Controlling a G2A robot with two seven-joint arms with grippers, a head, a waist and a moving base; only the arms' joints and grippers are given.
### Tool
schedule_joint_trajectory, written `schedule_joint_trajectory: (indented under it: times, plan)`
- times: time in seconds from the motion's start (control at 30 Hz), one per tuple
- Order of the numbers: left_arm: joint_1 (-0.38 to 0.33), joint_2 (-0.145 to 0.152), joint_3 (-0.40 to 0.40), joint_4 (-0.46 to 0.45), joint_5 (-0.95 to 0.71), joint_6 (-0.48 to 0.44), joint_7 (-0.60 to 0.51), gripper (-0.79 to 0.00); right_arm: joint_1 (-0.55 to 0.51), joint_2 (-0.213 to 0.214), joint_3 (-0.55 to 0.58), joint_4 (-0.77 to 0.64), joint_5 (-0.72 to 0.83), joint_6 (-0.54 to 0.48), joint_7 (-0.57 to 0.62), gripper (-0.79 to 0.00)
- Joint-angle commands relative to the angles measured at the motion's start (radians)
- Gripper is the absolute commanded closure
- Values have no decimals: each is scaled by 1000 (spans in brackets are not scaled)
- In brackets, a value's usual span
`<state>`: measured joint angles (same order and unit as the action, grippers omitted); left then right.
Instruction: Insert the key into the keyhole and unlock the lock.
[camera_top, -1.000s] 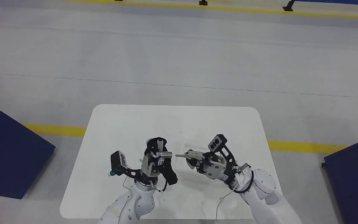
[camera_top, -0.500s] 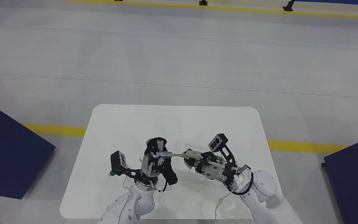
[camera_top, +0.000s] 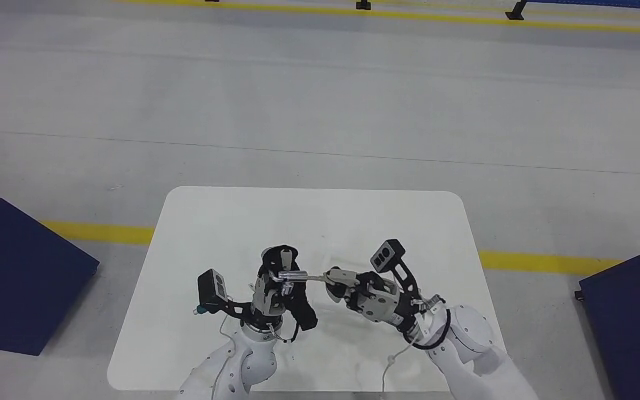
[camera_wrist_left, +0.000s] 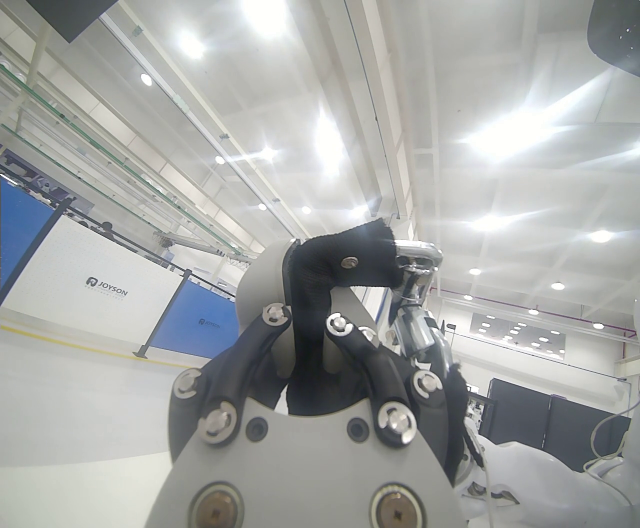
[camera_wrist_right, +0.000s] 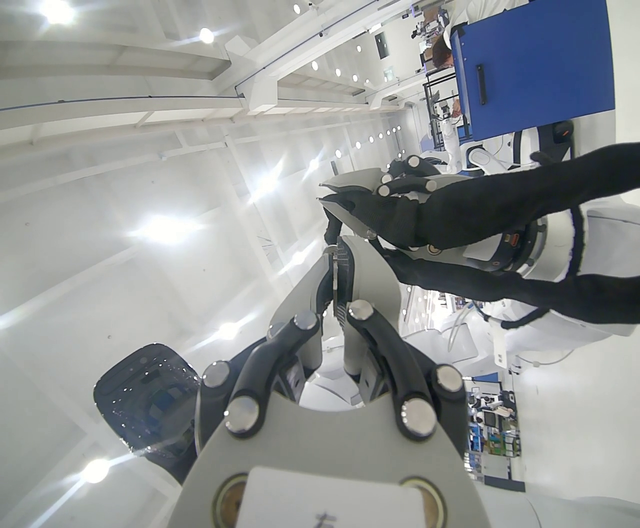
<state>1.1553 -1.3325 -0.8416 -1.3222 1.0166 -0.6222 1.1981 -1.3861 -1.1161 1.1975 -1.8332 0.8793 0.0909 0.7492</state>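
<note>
Gripping lock (camera_wrist_left: 417, 325) in left jaws | right jaws pinch key (camera_wrist_right: 333, 277) | keyhole hidden, tip contact unclear

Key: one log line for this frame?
left gripper: shut on lock, above table | right gripper: shut on key | key: tip at lock, insertion unclear

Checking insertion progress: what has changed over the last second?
The right claw, shut on the key, moved toward the left claw, closing the gap until the key's tip reaches the lock. Whether it has gone in cannot be told. The left claw kept holding the lock in the same place above the table.
</note>
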Motion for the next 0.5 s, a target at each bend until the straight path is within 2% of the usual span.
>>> schedule_joint_trajectory:
  times: [0.0, 0.47]
  plan:
    - [0, 0, 0, 0, 0, 0, 0, 0, 1, -1, -1, 0, 0, -2, -3, 0]
    - [0, 0, 0, 0, 0, 0, 0, 0, 2, -6, -4, -11, -39, -32, -12, 0]
